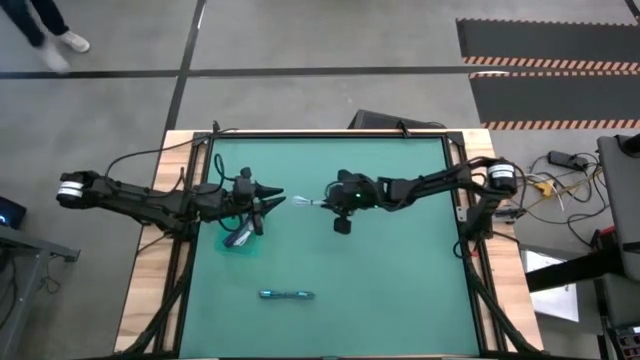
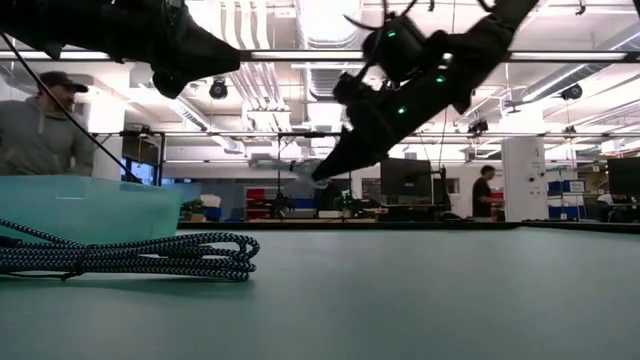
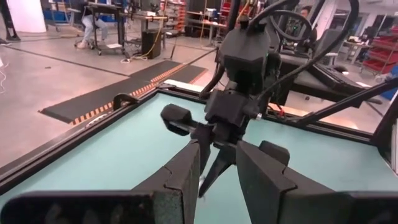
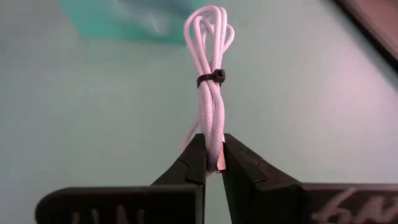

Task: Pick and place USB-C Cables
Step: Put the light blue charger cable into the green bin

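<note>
My right gripper point(image 1: 322, 203) hovers over the middle of the green table, shut on a white cable bundle point(image 4: 211, 74) tied with a black tie point(image 4: 212, 77). The bundle point(image 1: 305, 203) sticks out toward my left gripper point(image 1: 272, 204). That gripper is open, raised just left of the bundle and beside the clear teal tub point(image 1: 240, 238); it faces the right gripper in the left wrist view point(image 3: 217, 168). A teal-blue braided bundle point(image 1: 287, 295) lies flat on the table toward the near edge, large in the low view point(image 2: 130, 255). Something dark shows in the tub. My right gripper pinches the white bundle near one end point(image 4: 214, 146) between its two fingertips point(image 4: 198, 155). The fingers slant down toward the table's left, along the bundle's length. The bundle is lifted clear of the table and reaches out past the fingertips, its looped far end point(image 4: 211, 18) free.
The tub point(image 2: 90, 205) stands on the table's left part, under my left arm. Wooden borders frame the green mat point(image 1: 400, 280). People stand in the room beyond the table point(image 2: 40, 130). Open mat lies on the right and near sides.
</note>
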{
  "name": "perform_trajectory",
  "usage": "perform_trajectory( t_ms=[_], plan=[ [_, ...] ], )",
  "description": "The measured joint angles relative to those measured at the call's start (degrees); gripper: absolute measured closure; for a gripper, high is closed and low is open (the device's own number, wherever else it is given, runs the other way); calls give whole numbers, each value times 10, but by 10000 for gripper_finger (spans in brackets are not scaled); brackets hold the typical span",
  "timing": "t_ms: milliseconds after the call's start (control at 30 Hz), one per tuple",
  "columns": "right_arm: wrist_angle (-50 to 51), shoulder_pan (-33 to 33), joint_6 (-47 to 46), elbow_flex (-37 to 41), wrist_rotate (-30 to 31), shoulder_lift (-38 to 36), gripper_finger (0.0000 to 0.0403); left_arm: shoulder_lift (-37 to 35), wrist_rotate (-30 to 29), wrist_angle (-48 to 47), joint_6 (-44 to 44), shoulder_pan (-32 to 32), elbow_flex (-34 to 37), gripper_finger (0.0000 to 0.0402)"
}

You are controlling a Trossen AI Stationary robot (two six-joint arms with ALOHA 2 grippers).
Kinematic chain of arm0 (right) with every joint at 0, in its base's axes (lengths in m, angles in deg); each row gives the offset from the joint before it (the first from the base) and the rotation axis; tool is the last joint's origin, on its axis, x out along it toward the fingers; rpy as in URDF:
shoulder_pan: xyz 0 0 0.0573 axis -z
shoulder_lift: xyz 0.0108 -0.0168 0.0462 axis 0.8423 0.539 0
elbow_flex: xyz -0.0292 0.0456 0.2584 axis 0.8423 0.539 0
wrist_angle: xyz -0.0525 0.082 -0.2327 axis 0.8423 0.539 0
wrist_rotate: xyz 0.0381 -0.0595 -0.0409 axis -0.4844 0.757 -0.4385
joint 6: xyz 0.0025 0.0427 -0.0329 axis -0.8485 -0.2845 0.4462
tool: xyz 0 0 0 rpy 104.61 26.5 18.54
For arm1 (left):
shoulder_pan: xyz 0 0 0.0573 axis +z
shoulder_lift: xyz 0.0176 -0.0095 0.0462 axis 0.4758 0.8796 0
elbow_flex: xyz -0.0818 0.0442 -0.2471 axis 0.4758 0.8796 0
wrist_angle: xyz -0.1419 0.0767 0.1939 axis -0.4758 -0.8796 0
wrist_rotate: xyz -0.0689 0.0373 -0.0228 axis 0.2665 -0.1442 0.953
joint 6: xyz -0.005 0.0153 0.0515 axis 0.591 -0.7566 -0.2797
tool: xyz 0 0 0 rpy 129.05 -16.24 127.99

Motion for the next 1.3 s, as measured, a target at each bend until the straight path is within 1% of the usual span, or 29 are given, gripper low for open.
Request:
perform_trajectory(
  t_ms=[133, 333, 433, 600, 833, 967, 1033, 1167, 1300],
  plan=[
    [-102, -5, -3, 56, 0, -26, 386, 0, 2, 9, -1, -2, 0, 312],
    [-279, -7, -6, 125, -6, -39, 386, -4, 4, 14, -2, -2, 0, 312],
    [-359, -7, -15, 143, -27, -38, 386, -4, 4, 26, -3, -2, 0, 312],
    [-452, -12, -27, 154, -58, -34, 386, 0, 5, 29, -3, -2, 0, 312],
    [-496, -36, -19, 151, -66, -34, 386, 2, 6, 28, -2, -2, 0, 312],
    [-510, -43, -20, 142, -66, -34, 386, 5, 26, 37, -2, -2, 0, 312],
    [-510, -45, -21, 136, -65, -34, 386, 16, 41, 62, -1, -2, 0, 312],
    [-510, -45, -26, 123, -65, -31, 386, 59, 67, 144, -2, -2, 0, 312],
    [-506, -45, -26, 117, -65, -27, 386, 106, 71, 199, -3, -2, 0, 312]
  ],
)
